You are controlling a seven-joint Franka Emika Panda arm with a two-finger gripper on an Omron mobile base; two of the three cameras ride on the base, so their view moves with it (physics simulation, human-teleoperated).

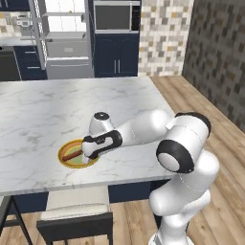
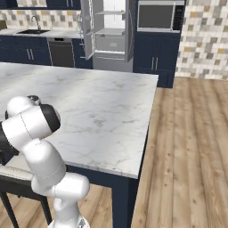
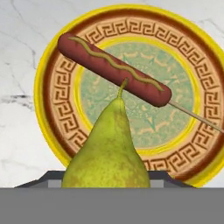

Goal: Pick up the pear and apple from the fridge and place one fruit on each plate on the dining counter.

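Note:
My gripper [image 3: 107, 180] is shut on the yellow-green pear [image 3: 109, 148], which hangs stem-forward just above a plate [image 3: 57, 109] with a yellow rim and a green centre. A red sausage on a stick [image 3: 113, 70] lies across that plate. From the left base, the hand [image 1: 90, 154] hovers over the plate [image 1: 67, 152] near the front edge of the white marble dining counter [image 1: 72, 105]. The fridge [image 1: 67, 38] stands open behind the counter, also seen as the fridge [image 2: 109, 31] from the right base. The apple is out of view.
A stool [image 1: 76, 215] stands under the counter's front edge below the plate. A built-in microwave [image 1: 115, 16] sits to the right of the fridge in navy cabinets. Wooden floor [image 2: 187, 147] runs past the counter's right end.

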